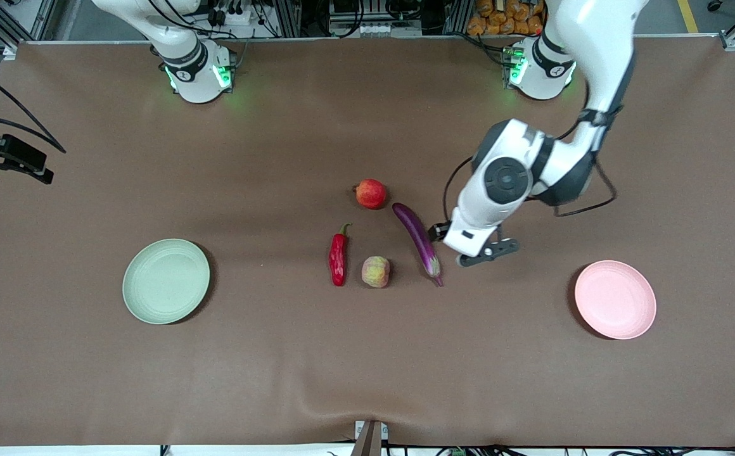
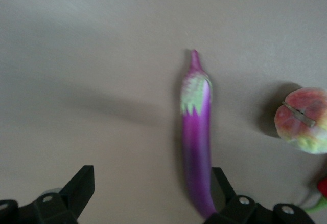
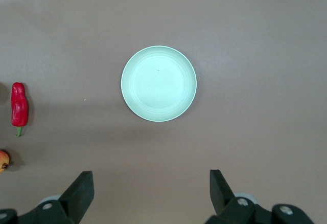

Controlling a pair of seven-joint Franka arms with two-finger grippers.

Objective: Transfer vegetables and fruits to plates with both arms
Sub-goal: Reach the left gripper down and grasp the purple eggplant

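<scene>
Beside the long glossy purple eggplant (image 2: 196, 147), the left end effector (image 2: 150, 191) hovers, fingers apart.
Smooth, slippery skin: judged best gripped mid-body; the right end effector (image 3: 148, 191) waits spread above the round pale green plate (image 3: 159, 83).

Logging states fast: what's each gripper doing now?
Left gripper: open, empty, low beside the eggplant.
Right gripper: open, empty, above the green plate.

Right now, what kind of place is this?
Likely a robotics lab: two robot arms bolted to a brown-covered table, aluminium framing along its edge, and toy-like produce such as an eggplant between two plates.
</scene>
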